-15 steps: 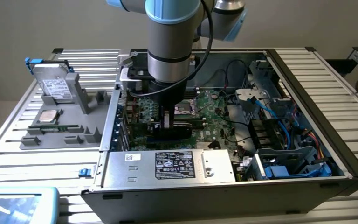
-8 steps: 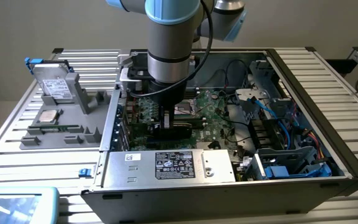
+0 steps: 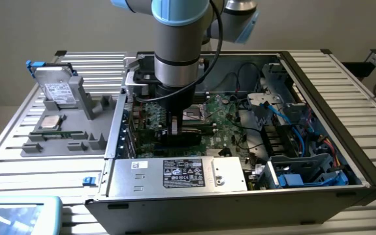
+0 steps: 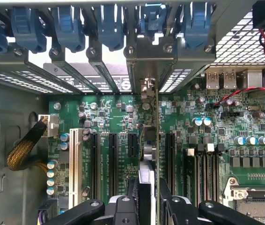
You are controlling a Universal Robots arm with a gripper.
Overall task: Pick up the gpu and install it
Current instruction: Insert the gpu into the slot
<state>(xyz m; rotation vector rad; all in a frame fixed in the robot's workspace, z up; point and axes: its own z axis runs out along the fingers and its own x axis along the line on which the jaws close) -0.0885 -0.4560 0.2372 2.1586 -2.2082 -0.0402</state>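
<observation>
My gripper (image 4: 147,199) is down inside the open computer case (image 3: 354,161), shut on the gpu (image 4: 155,123). In the wrist view the card shows edge-on as a thin green line over the motherboard (image 4: 116,112), its silver end bracket (image 4: 146,88) up against the rear slot openings. One finger (image 4: 131,187) sits on each side of the card. The card stands upright between the black expansion slots (image 4: 112,159), and I cannot tell if its edge touches a slot. In the exterior view the gripper (image 3: 176,126) holds the dark card (image 3: 178,139) low over the board.
Blue retention clips (image 4: 109,23) line the case's rear wall above the slots. A white slot (image 4: 74,161) and a braided cable (image 4: 22,150) lie to one side. The power supply (image 3: 181,174) sits in front. Outside, a grey fixture (image 3: 64,144) carries a hard drive (image 3: 58,90).
</observation>
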